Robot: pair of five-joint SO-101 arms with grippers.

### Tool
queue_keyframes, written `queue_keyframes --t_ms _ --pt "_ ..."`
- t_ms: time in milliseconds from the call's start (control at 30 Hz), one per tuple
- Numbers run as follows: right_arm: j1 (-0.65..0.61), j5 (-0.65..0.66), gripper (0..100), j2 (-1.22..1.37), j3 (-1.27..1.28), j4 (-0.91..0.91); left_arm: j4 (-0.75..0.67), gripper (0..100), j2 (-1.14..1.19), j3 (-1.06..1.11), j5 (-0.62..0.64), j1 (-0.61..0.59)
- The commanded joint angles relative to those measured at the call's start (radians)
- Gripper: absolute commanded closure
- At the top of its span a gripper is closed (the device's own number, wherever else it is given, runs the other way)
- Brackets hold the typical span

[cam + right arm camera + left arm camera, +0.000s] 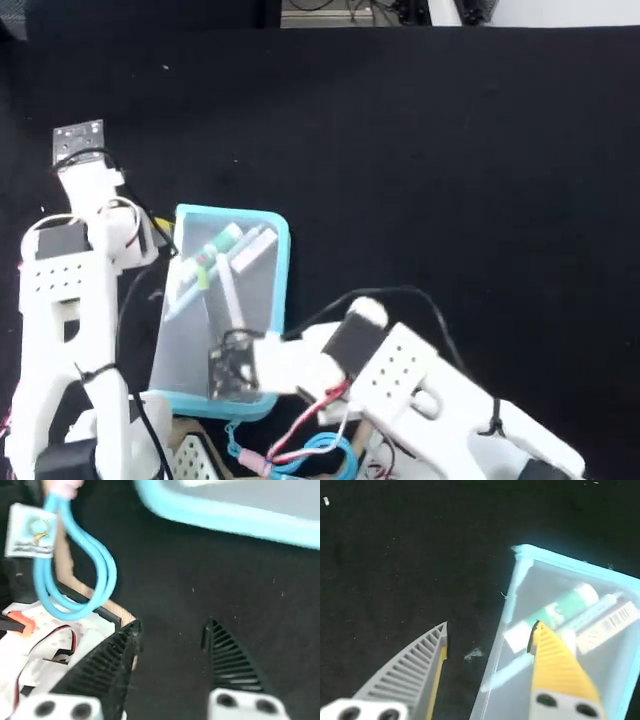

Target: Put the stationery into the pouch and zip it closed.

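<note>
Left gripper (490, 630) gapes empty astride the pouch (560, 560) edge; right gripper (172, 625) gapes empty beside blue cord (107, 572).

Clear pouch (230, 211) trimmed light blue, green-and-white marker (222, 243), black table (450, 150).

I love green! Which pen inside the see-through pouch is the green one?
The thick green-barrelled marker in the clear plastic pouch with light blue edging. The pens beside it are white or light blue, not green.
</note>
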Motion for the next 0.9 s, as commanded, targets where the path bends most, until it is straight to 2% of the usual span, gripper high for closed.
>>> queue_keyframes --t_ms 0,200,333,400,567,667,767,867 --pt "-0.041 -0.021 80.1 -0.005 -0.015 0.012 -0.003 73 0.034 -0.090 -0.003 -0.047" --pt "-0.118 -0.114 80.4 0.002 -0.008 -0.051 -0.064 73 0.120 -0.142 0.089 -0.193" --pt "-0.129 -0.126 80.4 0.002 -0.012 -0.071 -0.071 73 0.173 -0.174 0.118 -0.236" --pt "-0.126 -0.161 80.4 0.002 -0.021 -0.084 -0.072 73 0.190 -0.179 0.118 -0.234" --pt "-0.123 -0.361 80.4 0.002 -0.042 -0.143 -0.071 73 0.204 -0.174 0.110 -0.202" --pt "-0.123 -0.414 80.4 0.004 -0.033 -0.190 -0.066 73 0.207 -0.168 0.103 -0.163" --pt "-0.101 -0.443 80.4 0.004 0.001 -0.290 -0.063 73 0.207 -0.162 0.031 -0.148" --pt "-0.055 -0.531 80.4 0.004 0.058 -0.437 -0.064 73 0.207 -0.153 0.011 -0.153"
